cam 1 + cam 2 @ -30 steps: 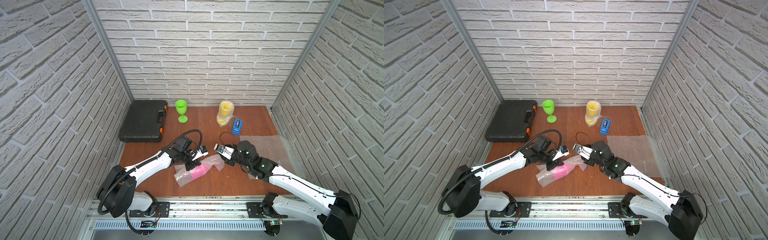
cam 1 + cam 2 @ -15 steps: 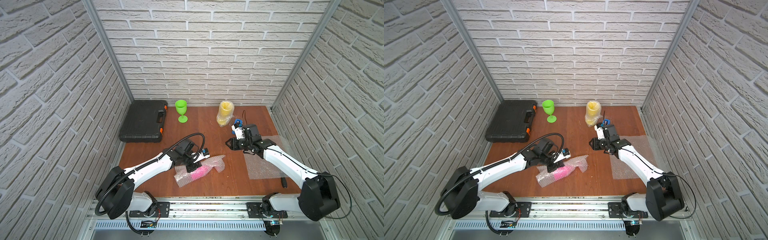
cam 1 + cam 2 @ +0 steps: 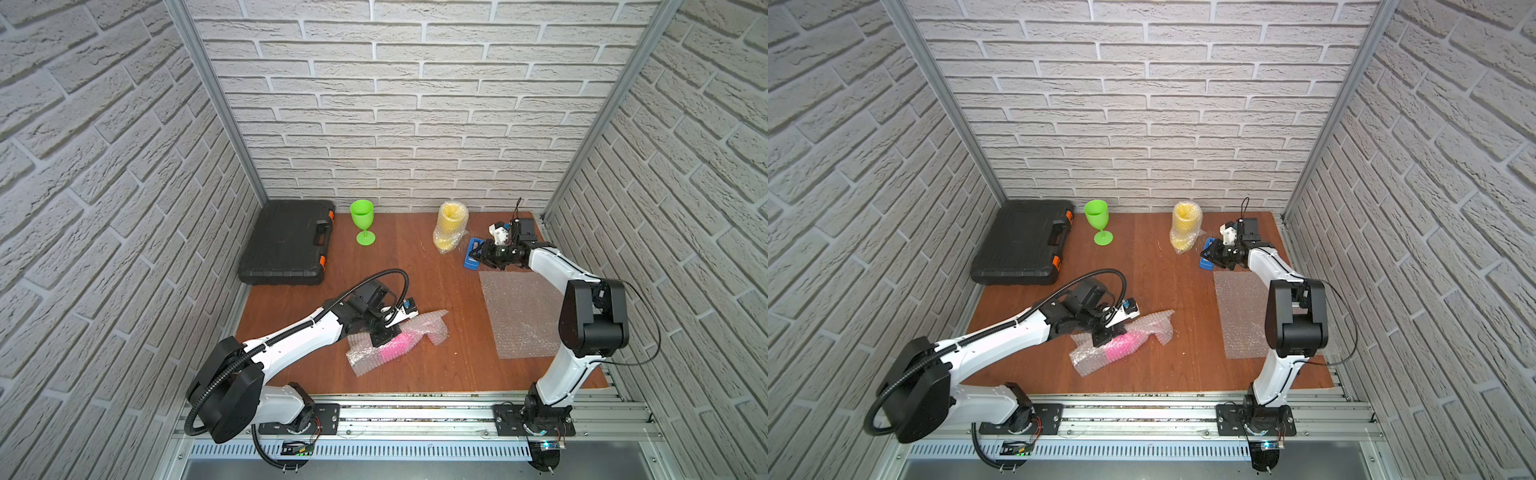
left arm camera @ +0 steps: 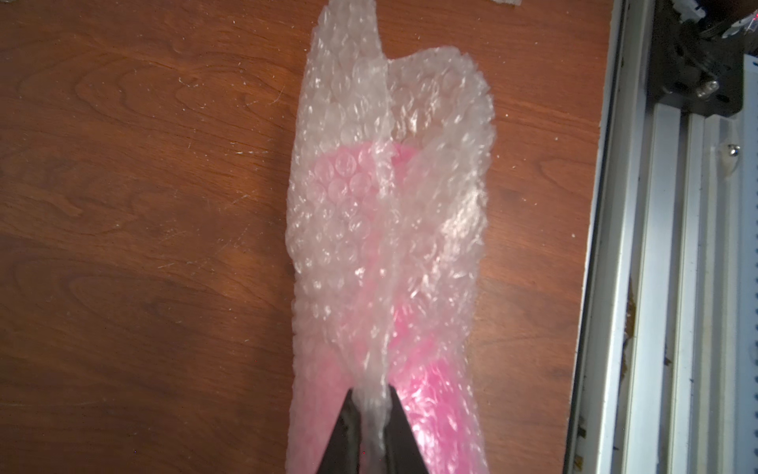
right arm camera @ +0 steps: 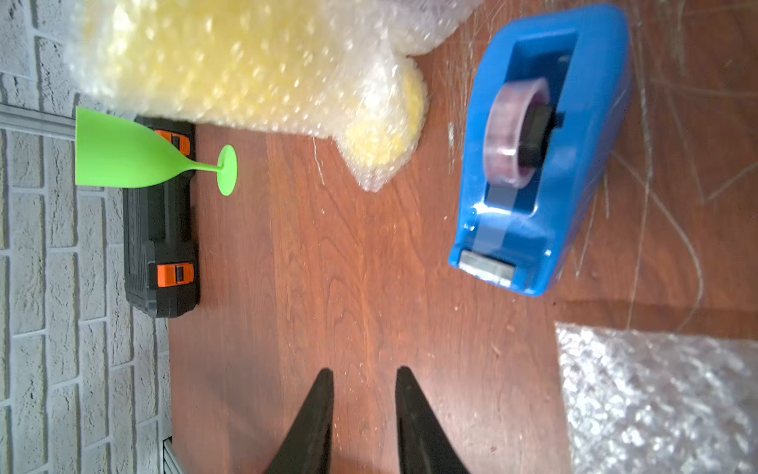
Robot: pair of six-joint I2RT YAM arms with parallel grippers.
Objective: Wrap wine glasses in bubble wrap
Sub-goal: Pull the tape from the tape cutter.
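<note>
Top views both show a brown wooden table (image 3: pixel 415 270) boxed in by white brick walls (image 3: pixel 415 124) at the back and both sides; metal rail (image 3: pixel 415 415) along the bottom of the frame carries both arm bases; widest bare wood is mid-frame, between the back row and the front bundle; right of centre a flat sheet (image 3: pixel 523 316) of bubbly plastic covers the wood up to the right edge, just below the blue tape dispenser (image 3: pixel 470 259); black case (image 3: pixel 286 245) lies shut at the table's upper left by the wall, contents not visible; green goblet (image 3: pixel 363 222) stands upright just right of it, unwrapped; yellow goblet (image 3: pixel 451 216) stands upright at the back, right of centre, inside its own bubble sleeve (image 3: pixel 441 243), beside the dispenser; pink goblet (image 3: pixel 397 343) lies on its side lower centre, rolled in bubble wrap (image 3: pixel 432 328); left gripper (image 4: pixel 371 394) has its jaws pinched together on a raised seam of that wrap over the pink goblet; right gripper (image 5: pixel 365 369) hovers low by the dispenser, jaws a narrow gap apart, gripping nothing.
</note>
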